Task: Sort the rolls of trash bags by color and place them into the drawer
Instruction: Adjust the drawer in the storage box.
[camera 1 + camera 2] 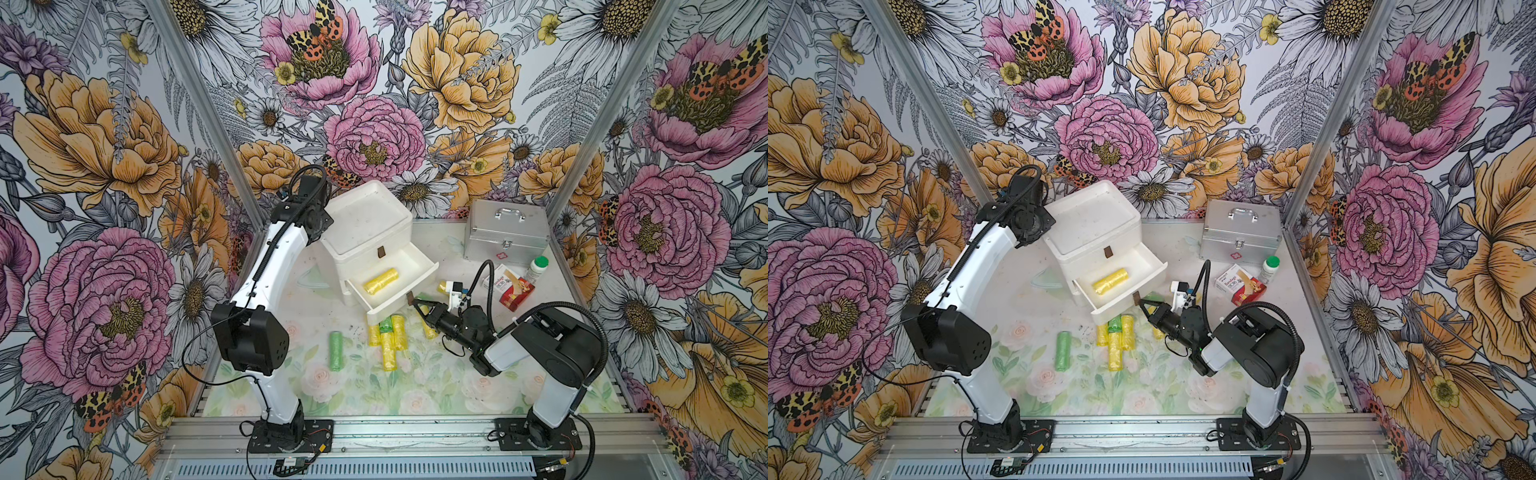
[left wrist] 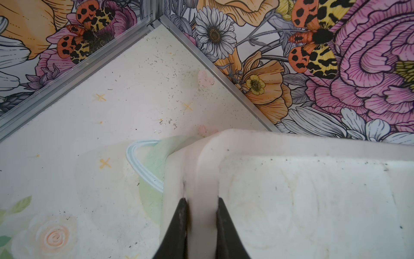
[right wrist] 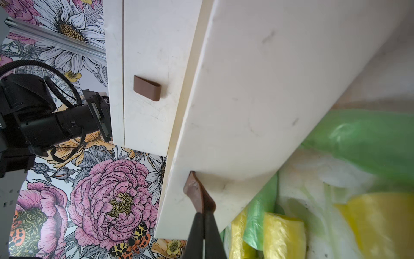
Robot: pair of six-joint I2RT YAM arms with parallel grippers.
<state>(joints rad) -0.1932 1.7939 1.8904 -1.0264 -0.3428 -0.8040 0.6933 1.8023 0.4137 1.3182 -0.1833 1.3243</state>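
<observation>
The drawer chest [image 1: 365, 216] is white and stands at the back centre; its lowest drawer [image 1: 400, 302] is pulled out, with one yellow roll [image 1: 381, 281] inside. My right gripper [image 3: 202, 213] is shut on that drawer's brown pull tab [image 3: 197, 192], as both top views show [image 1: 1139, 300]. My left gripper [image 2: 201, 201] is shut on the chest's top rim [image 2: 205, 170] at its left side. On the table in front lie a green roll [image 1: 336, 350] and a cluster of yellow rolls [image 1: 388, 338] with a green one [image 1: 386, 324] among them. No purple roll is in view.
A silver metal case [image 1: 505, 232] stands at the back right. Beside it are a white bottle with a green cap [image 1: 537, 269] and a red and white box [image 1: 511, 289]. More yellow rolls [image 1: 430, 330] lie under my right wrist.
</observation>
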